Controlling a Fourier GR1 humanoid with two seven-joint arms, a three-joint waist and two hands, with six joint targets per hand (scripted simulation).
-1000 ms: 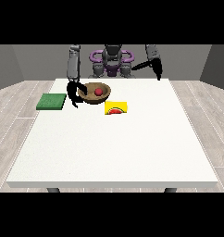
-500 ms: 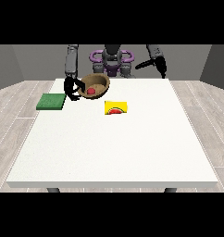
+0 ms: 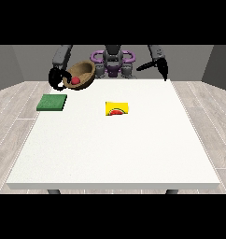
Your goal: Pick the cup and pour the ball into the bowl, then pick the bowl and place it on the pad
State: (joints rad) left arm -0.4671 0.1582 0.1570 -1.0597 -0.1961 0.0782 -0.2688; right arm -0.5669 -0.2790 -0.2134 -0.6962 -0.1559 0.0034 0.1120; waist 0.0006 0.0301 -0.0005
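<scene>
The green pad (image 3: 52, 102) lay flat at the table's (image 3: 115, 154) left; the hand at the view's left (image 3: 57, 78) had its fingers curled round the tilted bowl (image 3: 82, 74), lifted, red ball (image 3: 75, 80) inside; yellow cup (image 3: 117, 108) lay mid-table; the hand at the view's right (image 3: 150, 66) hung in the air with fingers straight, holding nothing.

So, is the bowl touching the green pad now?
Apart. The front view shows the bowl lifted and tilted in the hand at the view's left, while the green pad lies flat on the table, nearer the camera.

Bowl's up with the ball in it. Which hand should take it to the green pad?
The robot's right hand, at the view's left: it already holds the bowl, lifted and tilted, and the green pad lies just below. The other hand is across the table.
</scene>
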